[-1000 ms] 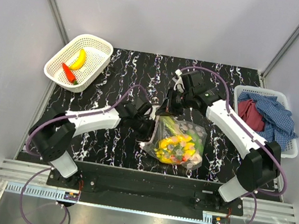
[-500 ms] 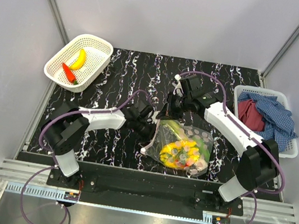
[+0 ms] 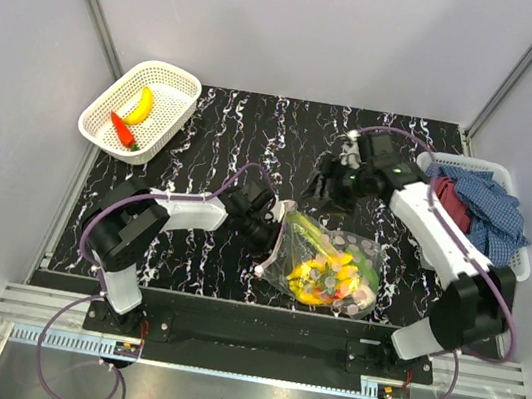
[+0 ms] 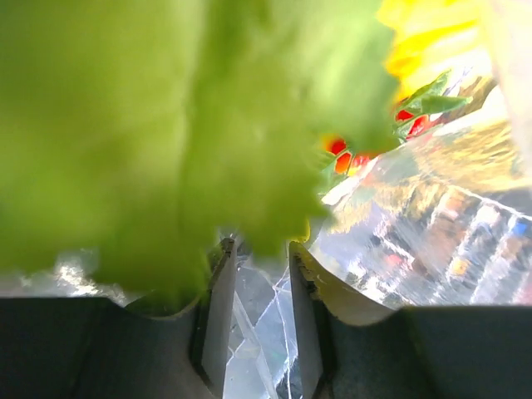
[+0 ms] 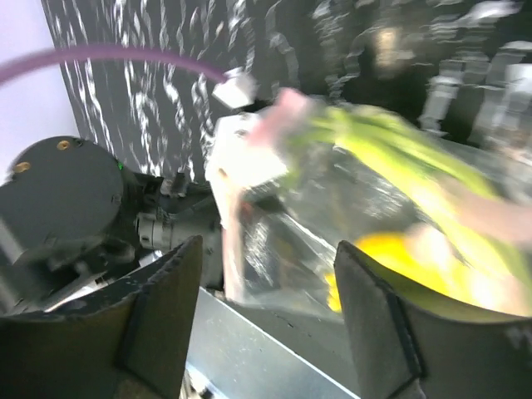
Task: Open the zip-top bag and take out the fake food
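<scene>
Black marbled tabletop (image 3: 205, 139) holds the zip-top bag (image 3: 344, 252); left hand (image 3: 275, 235) part open at its mouth, right hand (image 3: 334, 186) spread, apart. Slick film may slip, trapping the fake food (image 3: 319, 277).

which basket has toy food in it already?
The far-left basket: it holds a yellow banana and a red chili. The right-hand basket holds blue checked and dark red cloths.

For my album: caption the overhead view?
Left gripper is part open at the mouth of the zip-top bag of fake food; right gripper hovers open nearby.
</scene>
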Motion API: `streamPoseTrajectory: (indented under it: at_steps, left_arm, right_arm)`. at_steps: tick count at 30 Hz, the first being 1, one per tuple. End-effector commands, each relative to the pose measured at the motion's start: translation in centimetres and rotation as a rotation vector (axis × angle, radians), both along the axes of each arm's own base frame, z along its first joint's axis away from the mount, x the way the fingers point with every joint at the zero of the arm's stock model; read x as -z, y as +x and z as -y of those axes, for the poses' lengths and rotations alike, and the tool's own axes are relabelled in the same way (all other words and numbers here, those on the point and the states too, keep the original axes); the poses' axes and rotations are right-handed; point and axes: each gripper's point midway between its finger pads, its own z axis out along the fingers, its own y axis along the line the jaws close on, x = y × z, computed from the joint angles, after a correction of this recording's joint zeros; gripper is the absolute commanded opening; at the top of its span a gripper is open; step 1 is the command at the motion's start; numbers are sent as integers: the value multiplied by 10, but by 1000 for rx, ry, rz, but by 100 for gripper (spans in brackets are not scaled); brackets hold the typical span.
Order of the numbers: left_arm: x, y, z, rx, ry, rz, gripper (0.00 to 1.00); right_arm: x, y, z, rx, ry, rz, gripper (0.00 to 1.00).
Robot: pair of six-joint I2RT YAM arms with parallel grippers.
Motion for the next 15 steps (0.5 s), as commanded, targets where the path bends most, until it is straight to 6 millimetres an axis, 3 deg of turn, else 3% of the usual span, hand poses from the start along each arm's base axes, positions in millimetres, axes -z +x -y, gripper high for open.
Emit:
streamPoseTrajectory:
  at_steps: [1, 2, 7, 8, 12, 15]
  left_arm:
    - [-16, -6, 5, 44, -83, -4, 38]
    - [-17, -7, 5, 46, -88, -7, 38]
    - [-17, -10, 5, 54, -94, -35, 41]
    - [-17, -10, 6, 53, -94, -40, 41]
    - [-20, -10, 8, 53, -100, -58, 43]
    - [-19, -9, 9, 47, -98, -68, 43]
  right_arm:
    - [-34, -7, 63, 131, -66, 53, 74]
    - [-36, -12, 72, 151, -84, 59, 75]
    - [9, -53, 126, 284, -242, -86, 66]
    - [26, -64, 137, 318, -277, -148, 63]
    - [55, -101, 151, 386, -319, -269, 40]
    - [65, -111, 158, 428, -335, -276, 35]
